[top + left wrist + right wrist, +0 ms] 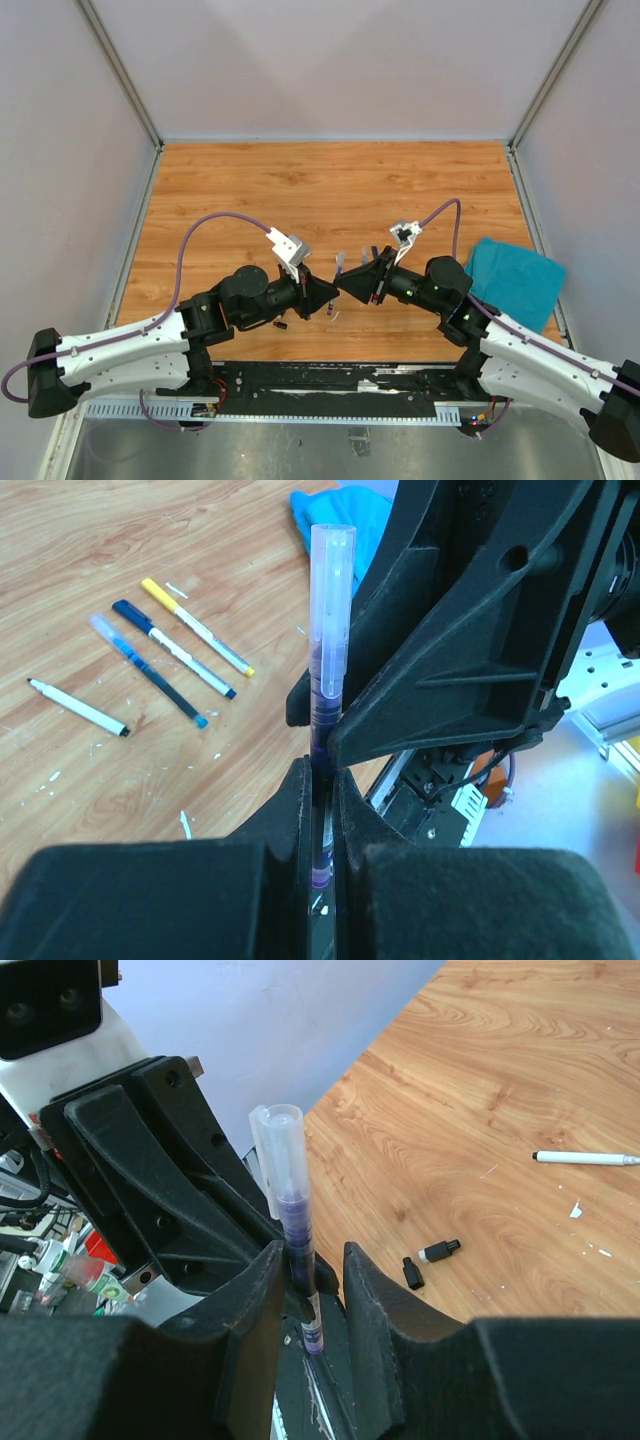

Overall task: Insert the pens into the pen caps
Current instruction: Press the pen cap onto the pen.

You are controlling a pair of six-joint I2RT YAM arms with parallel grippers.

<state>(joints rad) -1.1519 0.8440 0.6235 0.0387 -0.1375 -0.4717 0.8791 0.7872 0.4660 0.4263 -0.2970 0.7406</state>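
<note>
A purple pen (pixel 328 695) stands upright with a clear cap (pixel 331 575) pushed over its top end. My left gripper (pixel 322 772) is shut on the pen's lower barrel. My right gripper (pixel 315 1257) reaches in from the opposite side, and the purple pen (pixel 298 1225) stands between its jaws. The pen lies against one right finger, with a clear gap to the other, so this gripper is open. In the top view the left gripper (pixel 327 296) and right gripper (pixel 346 283) meet tip to tip above the table's near middle. Two black pen caps (pixel 412 1273) lie on the wood.
Yellow (pixel 195 626), dark blue (pixel 172 648), light blue (pixel 148 670) and white (pixel 78 708) pens lie on the table. Another white pen (pixel 585 1158) lies apart. A teal cloth (pixel 512 280) sits at the right. White scraps dot the wood.
</note>
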